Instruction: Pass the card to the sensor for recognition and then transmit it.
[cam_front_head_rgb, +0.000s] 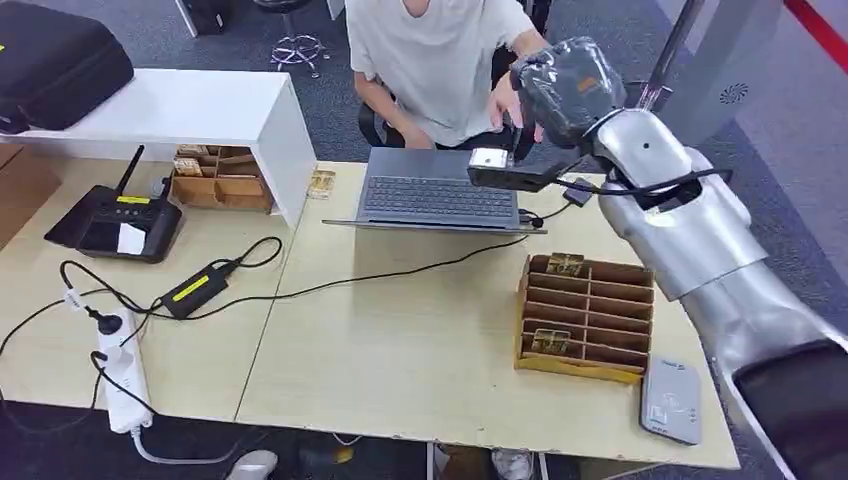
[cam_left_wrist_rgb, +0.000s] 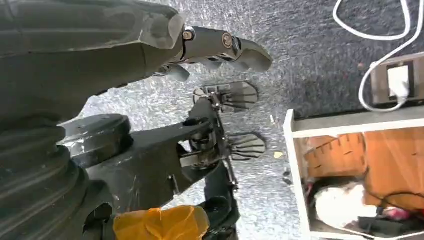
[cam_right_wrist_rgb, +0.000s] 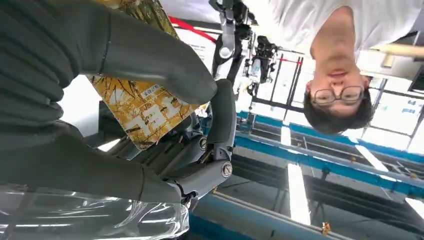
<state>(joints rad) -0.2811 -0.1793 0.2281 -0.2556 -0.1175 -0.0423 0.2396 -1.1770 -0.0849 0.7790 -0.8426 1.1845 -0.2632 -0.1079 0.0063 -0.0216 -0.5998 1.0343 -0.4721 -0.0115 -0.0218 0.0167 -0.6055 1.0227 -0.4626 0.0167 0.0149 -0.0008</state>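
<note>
Right hand (cam_front_head_rgb: 560, 90) is up over the laptop (cam_front_head_rgb: 435, 195), pinching the gold card (cam_right_wrist_rgb: 142, 107) between thumb and fingers — right in front of the seated person (cam_front_head_rgb: 440, 55). Sensor (cam_front_head_rgb: 672, 400) sits at the table's (cam_front_head_rgb: 400, 350) near edge beside the card rack (cam_front_head_rgb: 588, 315). Left hand (cam_left_wrist_rgb: 220, 47) hangs over the floor, holding nothing, fingers loosely curled.
</note>
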